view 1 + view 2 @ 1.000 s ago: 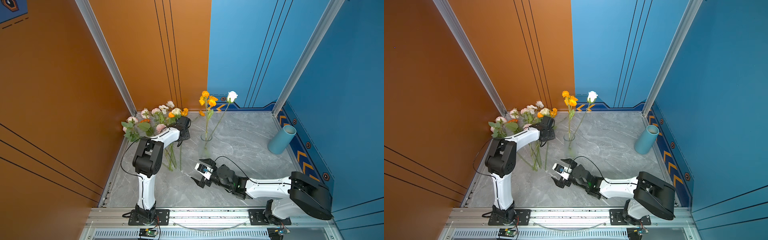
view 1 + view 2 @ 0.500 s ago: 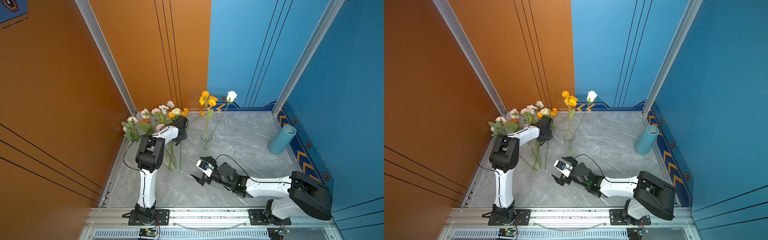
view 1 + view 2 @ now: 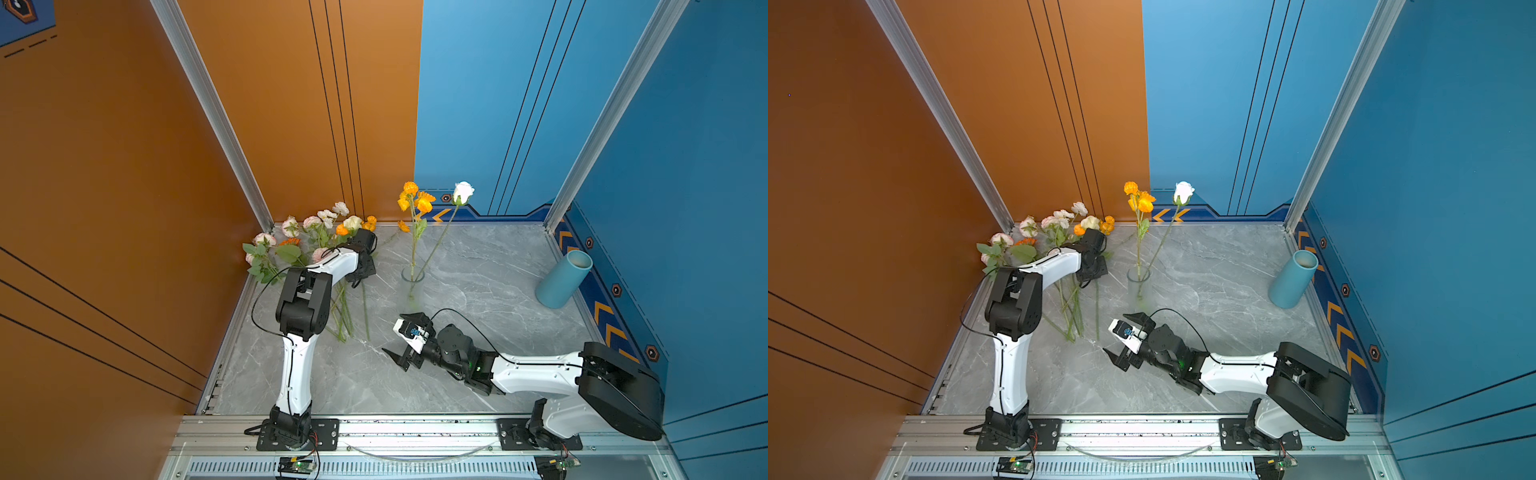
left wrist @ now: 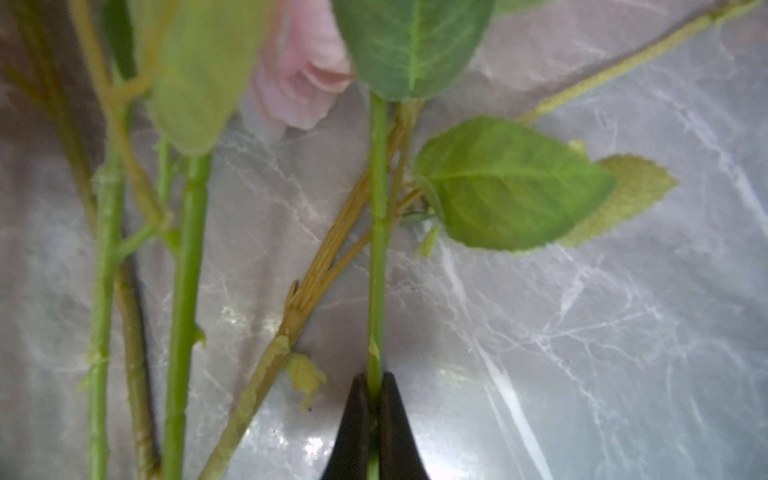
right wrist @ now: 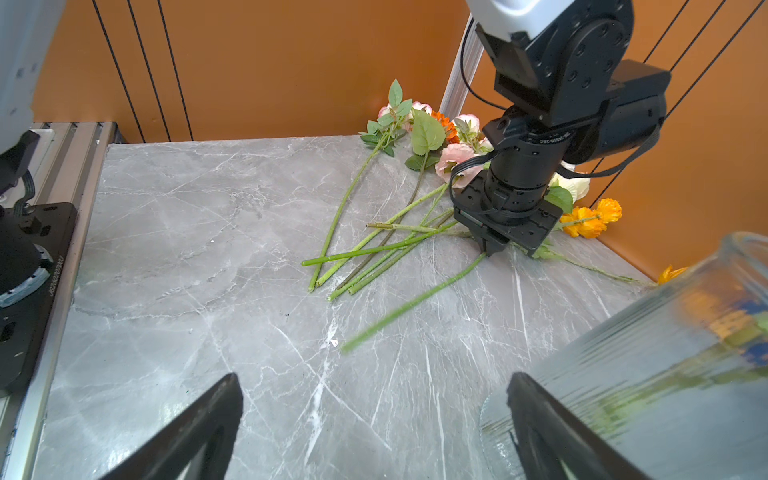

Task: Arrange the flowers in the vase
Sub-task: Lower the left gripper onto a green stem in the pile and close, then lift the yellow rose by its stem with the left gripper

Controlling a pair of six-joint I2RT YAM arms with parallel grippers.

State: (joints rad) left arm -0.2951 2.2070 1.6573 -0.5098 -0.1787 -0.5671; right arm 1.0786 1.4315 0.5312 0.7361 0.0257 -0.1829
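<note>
Fingers (image 4: 353,419) of the left gripper (image 4: 376,386) were pinched shut on one thin green stem (image 4: 377,270). That stem lay at the edge of the flowers (image 3: 320,232). They were in a heap on the grey table (image 3: 490,291) by the orange wall (image 3: 270,104), with their stems fanned out toward the robot. I could not tell which bloom went with the held stem, because a leaf (image 4: 411,41) hid the top of it.

The right gripper (image 5: 374,419) was wide open and held nothing. It was well above the table, just beside the glass vase (image 3: 412,282). The vase stood upright and already had orange flowers (image 3: 413,199) and a white rose (image 3: 462,192) in it.

The held flower looked very light. Its stem seemed stiff enough to keep its shape, but thin enough to bend or twist round in a pinch. The blooms and leaves looked soft and easy to crush. So the best place to hold was the bare stem below the leaves, where the left gripper had it. The leaves of the other flowers could catch on it in a lift. The long loose end would likely wobble, and that end had to go into the narrow vase first.
</note>
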